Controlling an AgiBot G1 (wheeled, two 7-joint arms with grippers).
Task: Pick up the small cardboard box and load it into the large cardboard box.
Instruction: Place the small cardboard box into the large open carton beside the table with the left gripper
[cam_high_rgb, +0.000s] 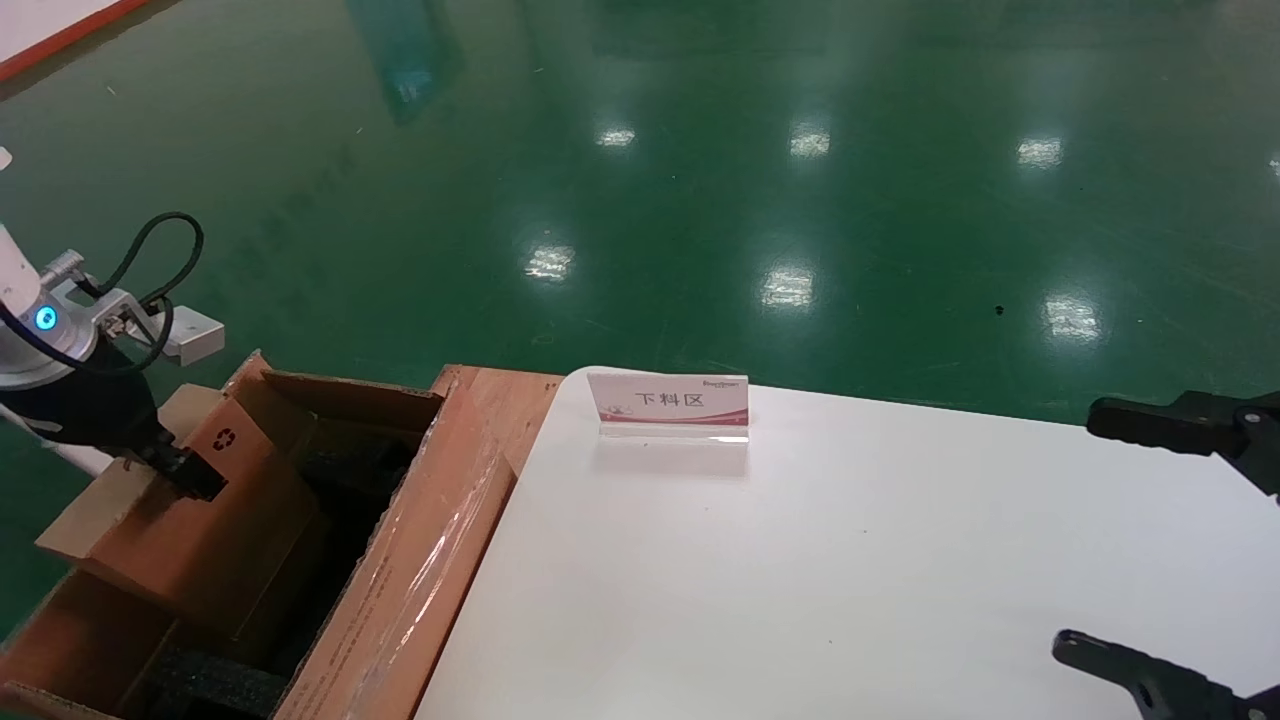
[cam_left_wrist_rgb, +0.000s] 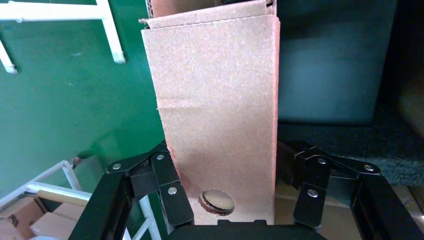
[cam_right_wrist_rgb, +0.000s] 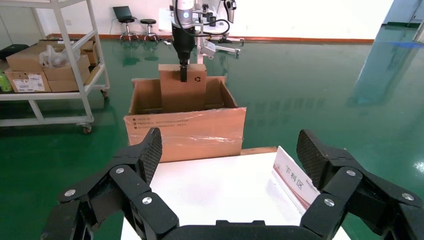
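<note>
One small cardboard box (cam_high_rgb: 215, 480), clamped in the left pincer (cam_high_rgb: 185, 470), hangs tilted, partly inside the large cardboard box (cam_high_rgb: 400, 590) beneath. Judged light, stiff, crushable; hold across its narrow faces. Right pincer (cam_right_wrist_rgb: 230, 170) apart, idle above the surface (cam_high_rgb: 850, 560).
</note>
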